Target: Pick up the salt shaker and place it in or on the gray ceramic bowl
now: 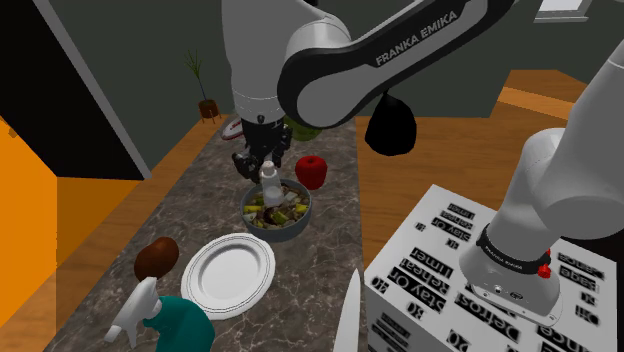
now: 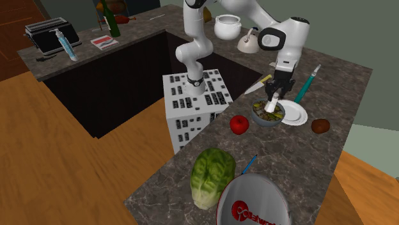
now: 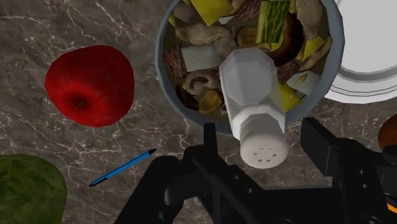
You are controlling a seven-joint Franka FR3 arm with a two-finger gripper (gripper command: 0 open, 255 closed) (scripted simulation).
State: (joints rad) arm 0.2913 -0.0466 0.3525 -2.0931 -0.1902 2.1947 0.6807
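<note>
Sitting in bowl (image 3: 163, 63): salt shaker (image 3: 251, 89), standing on the food (image 3: 197, 35).
Jaws: hanging wide, flanking the shaker, not touching it.

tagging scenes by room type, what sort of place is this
Probably a home kitchen: dark veined stone counters, a black slotted toaster, and a grey bowl filled with chopped food.

Dark marble counter (image 2: 300, 160), wooden floor (image 2: 64, 166)

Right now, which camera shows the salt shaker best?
The wrist view: the white salt shaker is close, cap holes visible, standing among food in the bowl. The shoulder and second exterior views show it small, below the claw.
</note>
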